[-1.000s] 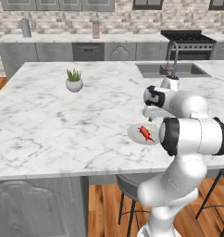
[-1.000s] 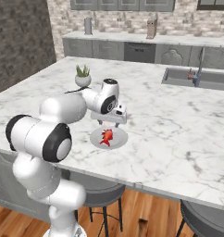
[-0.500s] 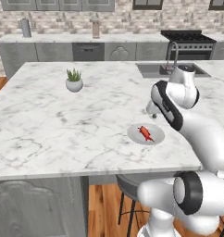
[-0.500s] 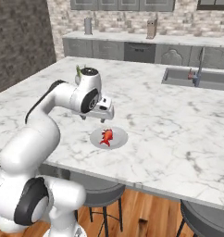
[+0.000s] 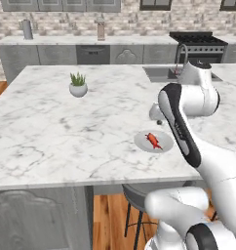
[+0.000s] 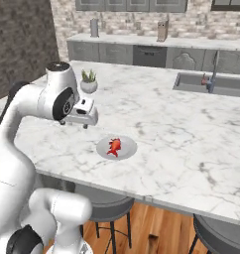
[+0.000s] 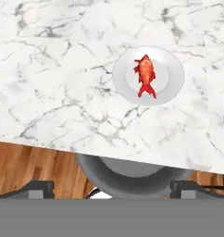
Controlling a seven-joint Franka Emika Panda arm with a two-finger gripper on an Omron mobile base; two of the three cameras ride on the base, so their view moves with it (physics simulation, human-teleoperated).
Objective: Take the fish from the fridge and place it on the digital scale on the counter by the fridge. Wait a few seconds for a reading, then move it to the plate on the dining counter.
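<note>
- While the fish (image 5: 152,140) lies flat on the plate (image 5: 142,145), the tool (image 6: 72,123) hangs above the table (image 5: 51,132), apart from both and raised off the marble.
- Tool state: fingers (image 7: 37,189) spread wide, with nothing between them; in the hand view the two dark tips sit at the far left and far right of the bottom edge.
- Fish: red-orange, resting near the plate's centre; in the hand view its head points up and its tail down (image 7: 145,77).
- Plate: round, light grey (image 7: 171,76), on the white veined table close to the near edge (image 6: 124,151).
- Potted plant (image 5: 78,85): small white pot with green leaves, farther back on the same table, well apart from the plate.
- Sink (image 6: 191,82) with tap (image 6: 212,70): built into the table's far side.
- Stool (image 7: 132,176): dark round seat below the table edge, over the wooden floor (image 7: 30,162).
</note>
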